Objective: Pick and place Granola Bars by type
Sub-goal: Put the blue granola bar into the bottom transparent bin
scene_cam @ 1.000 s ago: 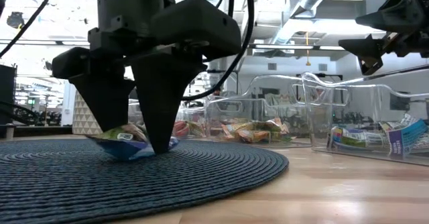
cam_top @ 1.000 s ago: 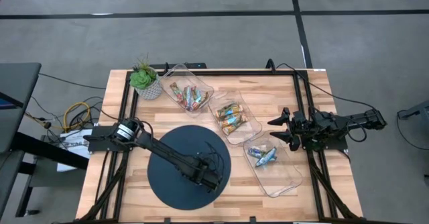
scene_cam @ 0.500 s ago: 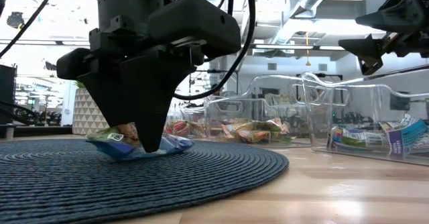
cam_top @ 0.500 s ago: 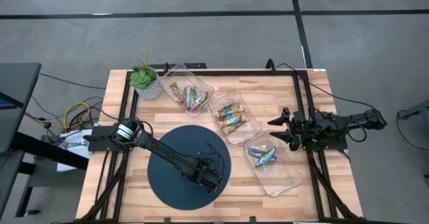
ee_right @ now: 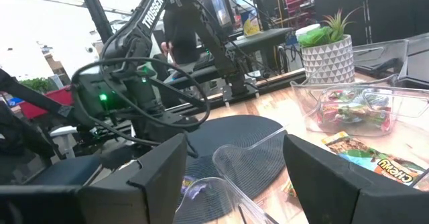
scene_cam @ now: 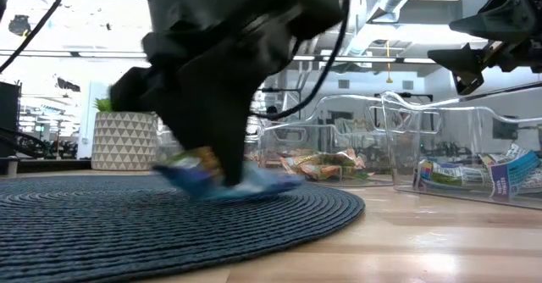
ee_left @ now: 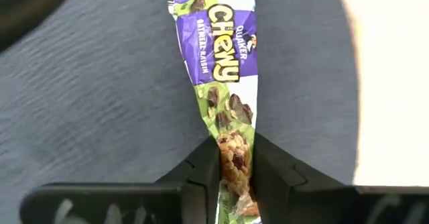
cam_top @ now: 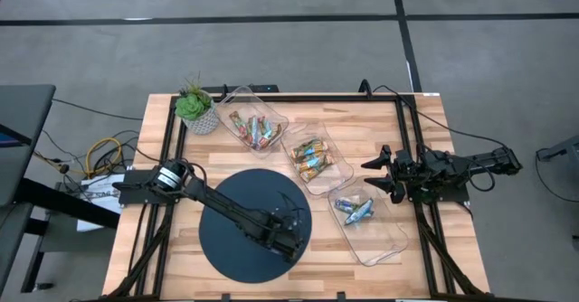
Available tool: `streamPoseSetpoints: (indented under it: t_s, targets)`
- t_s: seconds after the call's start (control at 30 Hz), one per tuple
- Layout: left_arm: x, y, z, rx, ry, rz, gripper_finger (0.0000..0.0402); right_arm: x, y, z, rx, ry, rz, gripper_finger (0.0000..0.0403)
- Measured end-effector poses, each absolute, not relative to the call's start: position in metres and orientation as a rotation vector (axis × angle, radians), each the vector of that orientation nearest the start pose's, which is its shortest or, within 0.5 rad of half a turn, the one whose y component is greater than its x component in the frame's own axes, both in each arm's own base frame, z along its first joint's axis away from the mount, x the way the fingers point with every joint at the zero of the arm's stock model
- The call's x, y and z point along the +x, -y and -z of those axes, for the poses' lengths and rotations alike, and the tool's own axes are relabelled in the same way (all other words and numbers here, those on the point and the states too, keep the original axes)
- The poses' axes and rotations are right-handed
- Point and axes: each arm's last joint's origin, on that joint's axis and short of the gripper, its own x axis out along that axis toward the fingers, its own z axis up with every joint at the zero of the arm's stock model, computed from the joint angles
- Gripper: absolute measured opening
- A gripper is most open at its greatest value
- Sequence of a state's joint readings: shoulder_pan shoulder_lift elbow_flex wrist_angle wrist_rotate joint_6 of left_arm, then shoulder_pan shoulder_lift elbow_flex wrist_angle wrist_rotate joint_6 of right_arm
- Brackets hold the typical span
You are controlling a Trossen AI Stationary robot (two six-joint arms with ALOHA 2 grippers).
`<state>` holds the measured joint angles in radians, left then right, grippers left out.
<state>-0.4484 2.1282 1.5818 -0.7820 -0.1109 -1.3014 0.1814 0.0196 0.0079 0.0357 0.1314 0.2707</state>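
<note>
Pinching with our left gripper (ee_left: 234,177) the purple and green foil-wrapped granola bar (ee_left: 221,70), we hold it low over the round dark woven mat (cam_top: 231,239); our right gripper (cam_top: 375,174) waits open above the clear plastic trays (cam_top: 384,239)

Two matte black jointed arms trail looped black cables; one (ee_right: 144,43) bears white "TROSSEN" lettering.
</note>
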Motion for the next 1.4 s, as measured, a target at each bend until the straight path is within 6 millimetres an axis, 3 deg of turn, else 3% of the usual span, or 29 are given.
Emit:
streamPoseSetpoints:
  t_s: [0.17, 0.43, 0.9, 1.2, 1.4]
  targets:
    - [0.394, 0.185, -0.171, -0.759, -1.1, -0.428, 0.0057, 0.097, -0.014, -0.168, 0.275, 0.017, -0.053, 0.0244]
    - [0.41, 0.187, -0.21, -0.776, -0.8, -0.256, 0.0057, 0.097, -0.014, -0.168, 0.274, 0.017, -0.053, 0.0244]
    - [0.448, 0.169, -0.257, -0.803, -0.305, -0.003, 0.0057, 0.097, -0.014, -0.168, 0.274, 0.017, -0.053, 0.0244]
    - [0.454, 0.152, -0.257, -0.801, -0.356, 0.032, 0.0057, 0.097, -0.014, -0.168, 0.274, 0.017, -0.053, 0.0244]
    - [0.458, 0.135, -0.267, -0.635, -0.486, -0.035, 0.0057, 0.097, -0.014, -0.168, 0.274, 0.017, -0.053, 0.0244]
